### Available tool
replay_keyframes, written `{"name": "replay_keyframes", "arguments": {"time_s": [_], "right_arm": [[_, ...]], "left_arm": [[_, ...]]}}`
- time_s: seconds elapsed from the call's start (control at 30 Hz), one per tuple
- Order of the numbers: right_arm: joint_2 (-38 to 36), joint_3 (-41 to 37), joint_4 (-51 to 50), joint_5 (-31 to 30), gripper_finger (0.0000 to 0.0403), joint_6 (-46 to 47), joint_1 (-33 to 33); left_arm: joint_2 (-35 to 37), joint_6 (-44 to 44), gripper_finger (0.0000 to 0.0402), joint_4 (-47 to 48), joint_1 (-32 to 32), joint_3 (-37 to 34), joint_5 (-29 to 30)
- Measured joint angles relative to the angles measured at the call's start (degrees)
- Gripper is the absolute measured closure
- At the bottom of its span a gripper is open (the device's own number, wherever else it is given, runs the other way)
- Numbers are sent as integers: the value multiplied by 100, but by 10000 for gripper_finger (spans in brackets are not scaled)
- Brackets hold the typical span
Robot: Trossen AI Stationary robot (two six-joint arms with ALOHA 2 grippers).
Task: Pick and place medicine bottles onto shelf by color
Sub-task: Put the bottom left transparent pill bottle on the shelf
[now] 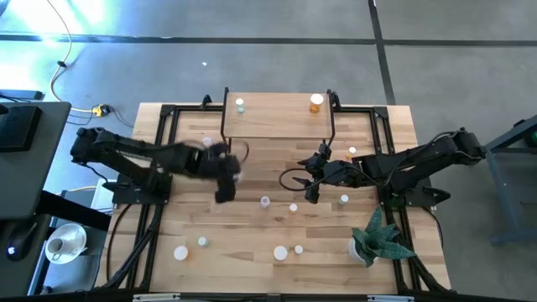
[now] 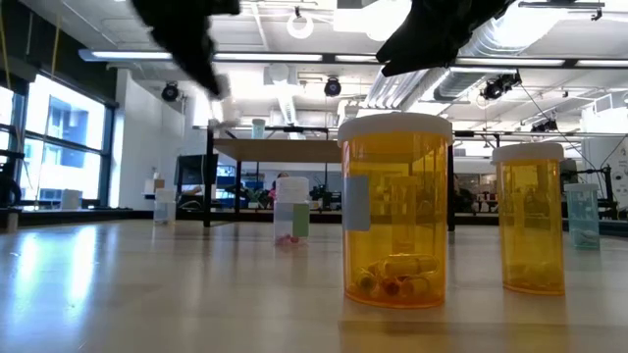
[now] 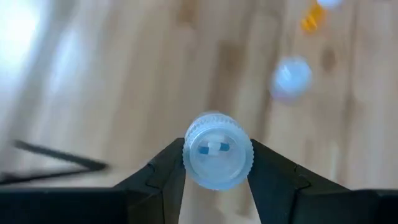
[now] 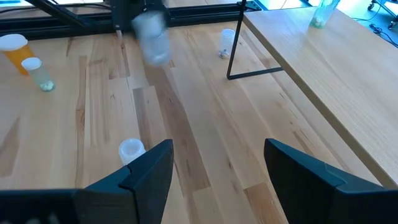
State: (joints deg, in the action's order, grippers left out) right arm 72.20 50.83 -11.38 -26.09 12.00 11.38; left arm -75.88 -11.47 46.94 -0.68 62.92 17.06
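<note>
A whitish bottle (image 3: 217,157) sits between the fingers of my left gripper (image 1: 228,174), above the table's middle and in front of the shelf (image 1: 277,124). From the right wrist view it shows as a pale blurred bottle (image 4: 152,37) in the air. My right gripper (image 4: 217,168) is open with nothing between its fingers, hovering right of centre (image 1: 314,183). On the shelf stand a pale bottle (image 1: 239,105) at its left and an orange bottle (image 1: 315,102) at its right. My left gripper pinches the whitish bottle between its two fingers, one on each side of its round ridged end (image 3: 188,163), which faces the wrist camera. The fingers slant downward. The bottle is lifted clear of the table and hangs below the gripper (image 2: 224,108).
Several bottles stand loose on the table: small pale ones (image 1: 265,201) (image 1: 293,207) (image 1: 344,200) near the middle, others (image 1: 180,252) (image 1: 280,252) by the near edge, two orange ones (image 2: 395,211) (image 2: 530,216) close to the low camera. A potted plant (image 1: 379,239) stands near right.
</note>
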Motion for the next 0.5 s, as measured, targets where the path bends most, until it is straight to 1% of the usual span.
{"name": "replay_keyframes", "arguments": {"time_s": [0.13,0.23,0.33,0.5], "right_arm": [[0,0,0,-2,160,102,0],[0,0,-2,-3,160,104,0],[0,0,-2,-4,160,104,-1],[0,0,-2,-8,160,104,0]], "left_arm": [[0,739,260,-2,-797,642,0],[0,1083,260,-2,-1421,1081,-18],[-6,1170,260,0,-2022,1440,-185],[-212,1167,260,68,-2887,2029,-740]]}}
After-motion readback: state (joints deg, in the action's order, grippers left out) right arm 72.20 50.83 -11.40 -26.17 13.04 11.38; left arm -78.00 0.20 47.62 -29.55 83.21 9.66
